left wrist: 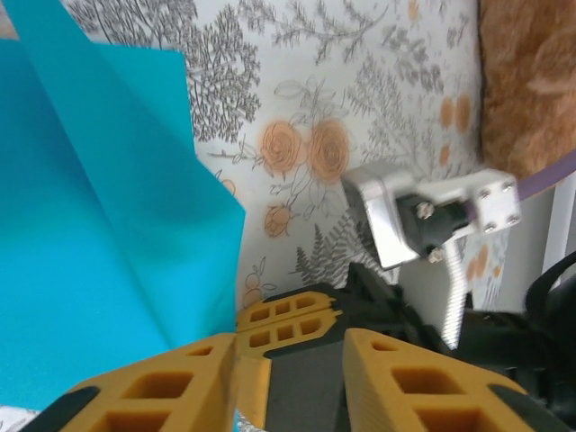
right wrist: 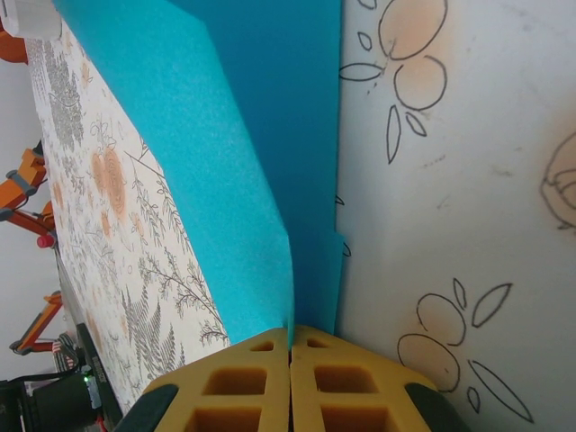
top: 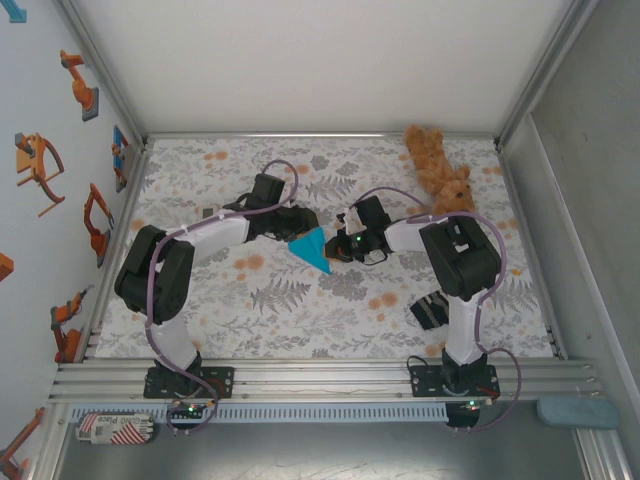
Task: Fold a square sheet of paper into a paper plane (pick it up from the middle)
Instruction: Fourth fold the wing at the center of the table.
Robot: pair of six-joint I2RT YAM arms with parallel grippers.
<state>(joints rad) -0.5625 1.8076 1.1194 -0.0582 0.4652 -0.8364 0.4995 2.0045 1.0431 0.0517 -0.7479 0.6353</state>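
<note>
**Right gripper pinching the folded blue paper at mid-table**

Two arms are working over one floral-patterned table (top: 220, 310), and one sheet of cyan-blue paper (top: 312, 247) is sitting between their two grippers near the middle. The paper is showing as a pointed triangle with its tip aimed at the near side.

The right gripper (right wrist: 290, 337) is pressing its two yellow fingers flat together on the paper's edge, with no gap between them. A crease is running up the sheet from that pinch. From above, this gripper (top: 335, 250) is meeting the paper at its right side, by the tip.

The left gripper (left wrist: 288, 346) is holding its jaws partly apart, with nothing clamped between them. The paper is spreading just beside its left finger (left wrist: 153, 387), and I cannot tell whether the two are touching. From overhead, the left gripper (top: 297, 226) is hovering at the sheet's far left corner.

One brown teddy bear (top: 440, 168) is lying at the far right corner, well apart from the paper. One dark striped cloth (top: 430, 309) is resting by the right arm's base. Several orange robot-arm stickers (top: 97, 215) are decorating the left wall.

One red-and-white label (top: 112, 428) is lying in front of the rail, and its writing is too small to read.
</note>
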